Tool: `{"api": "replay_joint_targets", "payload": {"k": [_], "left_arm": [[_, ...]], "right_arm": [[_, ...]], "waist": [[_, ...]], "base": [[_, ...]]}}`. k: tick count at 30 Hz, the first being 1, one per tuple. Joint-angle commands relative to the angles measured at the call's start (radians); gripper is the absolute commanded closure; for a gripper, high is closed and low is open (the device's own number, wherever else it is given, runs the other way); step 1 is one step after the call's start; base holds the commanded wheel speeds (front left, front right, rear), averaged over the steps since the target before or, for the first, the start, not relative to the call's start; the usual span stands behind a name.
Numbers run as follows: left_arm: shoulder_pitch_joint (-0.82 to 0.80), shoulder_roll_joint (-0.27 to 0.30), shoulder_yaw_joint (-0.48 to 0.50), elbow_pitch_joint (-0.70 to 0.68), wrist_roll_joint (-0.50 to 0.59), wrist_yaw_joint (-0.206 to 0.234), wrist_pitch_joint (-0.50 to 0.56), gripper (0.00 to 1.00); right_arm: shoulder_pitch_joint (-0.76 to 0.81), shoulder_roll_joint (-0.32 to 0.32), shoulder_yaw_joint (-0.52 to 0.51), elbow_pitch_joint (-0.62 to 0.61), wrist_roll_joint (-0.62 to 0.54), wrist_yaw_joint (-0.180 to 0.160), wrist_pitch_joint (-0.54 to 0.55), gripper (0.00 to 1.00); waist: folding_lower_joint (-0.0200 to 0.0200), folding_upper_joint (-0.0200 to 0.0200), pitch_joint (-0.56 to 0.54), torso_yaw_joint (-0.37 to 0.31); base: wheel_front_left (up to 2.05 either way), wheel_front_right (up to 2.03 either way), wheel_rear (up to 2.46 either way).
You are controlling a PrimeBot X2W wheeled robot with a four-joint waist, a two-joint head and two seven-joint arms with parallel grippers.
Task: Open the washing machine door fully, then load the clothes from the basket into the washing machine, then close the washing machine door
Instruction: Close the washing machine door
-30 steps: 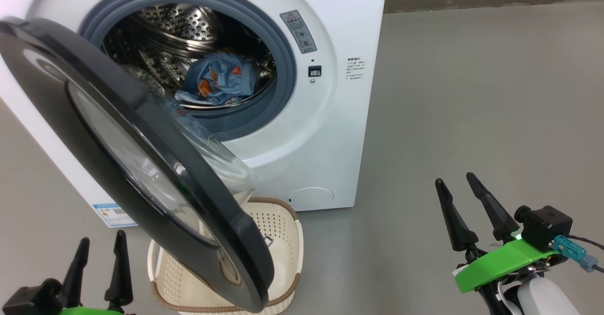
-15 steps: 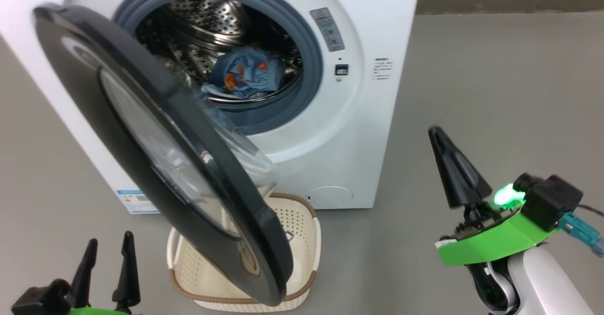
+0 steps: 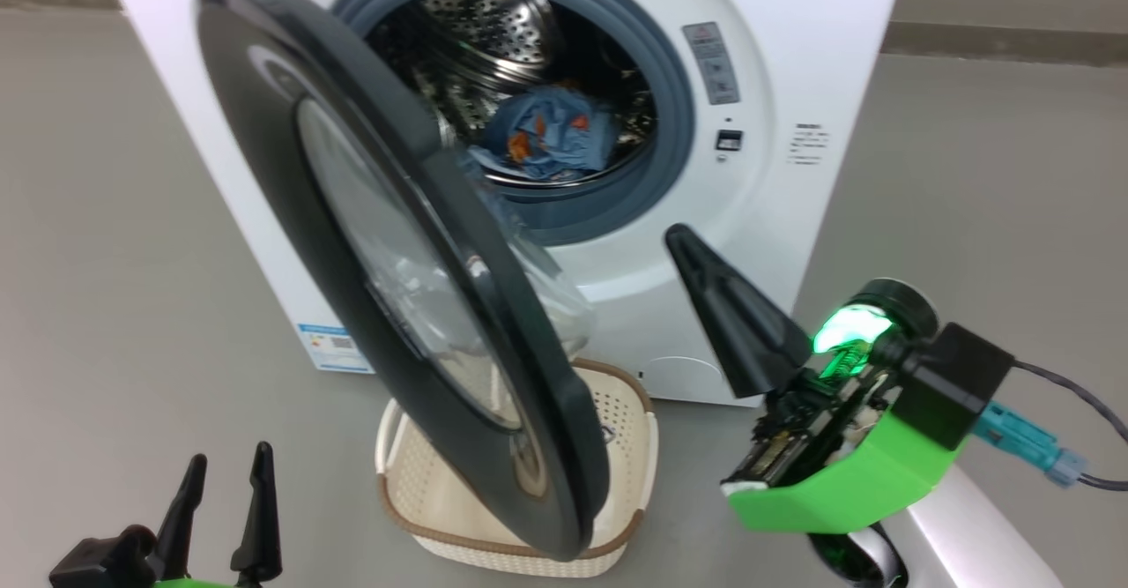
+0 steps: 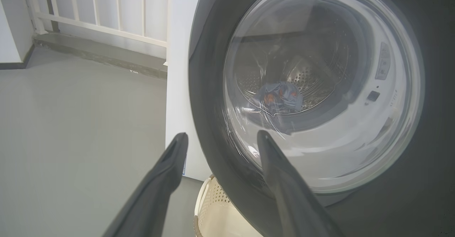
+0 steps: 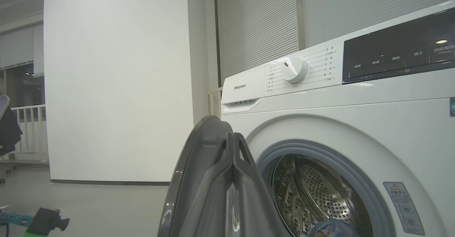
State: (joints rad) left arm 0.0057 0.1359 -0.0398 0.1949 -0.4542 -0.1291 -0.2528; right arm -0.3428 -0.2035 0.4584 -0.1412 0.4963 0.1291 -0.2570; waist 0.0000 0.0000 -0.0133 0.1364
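Head view: washer (image 3: 793,85) w/ door (image 3: 264,174) swung out, partly open, over basket (image 3: 630,412) on floor (image 3: 106,218) at washer front. Clothes (image 3: 551,134), blue w/ orange patches, lie in drum (image 3: 493,33). R gripper (image 3: 683,240): fingers pressed together, nothing held, raised right of door, not touching. L gripper (image 3: 229,456): fingers spread wide, nothing btwn, low at left, apart from door. L wrist view: clothes visible thru door glass (image 4: 337,87).

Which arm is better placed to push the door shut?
Probably left: the left gripper, open, faces the washing machine door from outside, the side to push. The right gripper, shut, sits on the drum side.
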Motion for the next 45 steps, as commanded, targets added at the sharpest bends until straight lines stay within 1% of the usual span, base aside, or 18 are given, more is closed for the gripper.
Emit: {"api": "replay_joint_targets", "payload": {"k": [1, 8, 10, 14, 18, 21, 27, 32, 39, 45], "left_arm": [[-0.022, 0.018, 0.031, -0.018, -0.003, -0.001, -0.009, 0.00], [-0.015, 0.015, 0.033, -0.016, -0.005, -0.001, -0.009, 0.00], [-0.014, 0.014, 0.033, -0.016, -0.006, -0.001, -0.009, 0.00], [-0.009, 0.013, 0.037, -0.015, -0.008, -0.001, -0.009, 0.00], [-0.009, 0.011, 0.039, -0.015, -0.008, -0.001, -0.009, 0.00], [-0.011, 0.005, 0.046, -0.021, -0.013, -0.001, -0.009, 0.00], [-0.008, 0.004, 0.059, -0.030, -0.004, -0.001, -0.009, 0.00], [-0.009, 0.002, 0.067, -0.034, 0.001, -0.001, -0.009, 0.00], [-0.015, 0.004, 0.069, -0.034, -0.001, -0.001, -0.009, 0.00], [-0.022, 0.008, 0.067, -0.035, -0.005, -0.002, -0.009, 0.00]], "right_arm": [[-0.038, 0.003, 0.042, -0.031, 0.019, 0.002, -0.005, 1.00], [-0.058, -0.009, 0.142, -0.053, 0.048, 0.002, -0.005, 1.00], [-0.057, -0.014, 0.155, -0.053, 0.048, 0.002, -0.005, 1.00], [-0.052, -0.034, 0.221, -0.032, 0.057, 0.002, -0.005, 1.00], [-0.049, -0.051, 0.306, 0.029, 0.077, 0.002, -0.005, 1.00], [-0.049, -0.060, 0.367, 0.101, 0.089, 0.002, -0.005, 1.00], [-0.055, -0.066, 0.443, 0.254, 0.129, 0.002, 0.005, 1.00], [-0.063, -0.062, 0.472, 0.344, 0.161, 0.002, 0.002, 1.00], [-0.087, -0.051, 0.479, 0.423, 0.178, 0.002, -0.004, 1.00], [-0.083, -0.055, 0.414, 0.441, 0.167, 0.002, -0.004, 1.00]], "waist": [[0.0000, 0.0000, -0.009, 0.042], [0.0000, 0.0000, -0.020, 0.102], [0.0000, 0.0000, -0.021, 0.108], [0.0000, 0.0000, -0.024, 0.122], [0.0000, 0.0000, -0.023, 0.129], [0.0000, 0.0000, -0.022, 0.130], [0.0000, 0.0000, -0.016, 0.122], [0.0000, 0.0000, -0.008, 0.115], [0.0000, 0.0000, 0.000, 0.110], [0.0000, 0.0000, 0.011, 0.117]], "base": [[0.00, 0.00, 0.00], [0.00, 0.00, 0.00], [0.00, 0.00, 0.00], [0.00, 0.00, 0.00], [0.00, 0.00, 0.00], [0.00, 0.00, 0.00], [0.00, 0.00, 0.00], [0.00, 0.00, 0.00], [0.00, 0.00, 0.00], [0.00, 0.00, 0.00]]}}
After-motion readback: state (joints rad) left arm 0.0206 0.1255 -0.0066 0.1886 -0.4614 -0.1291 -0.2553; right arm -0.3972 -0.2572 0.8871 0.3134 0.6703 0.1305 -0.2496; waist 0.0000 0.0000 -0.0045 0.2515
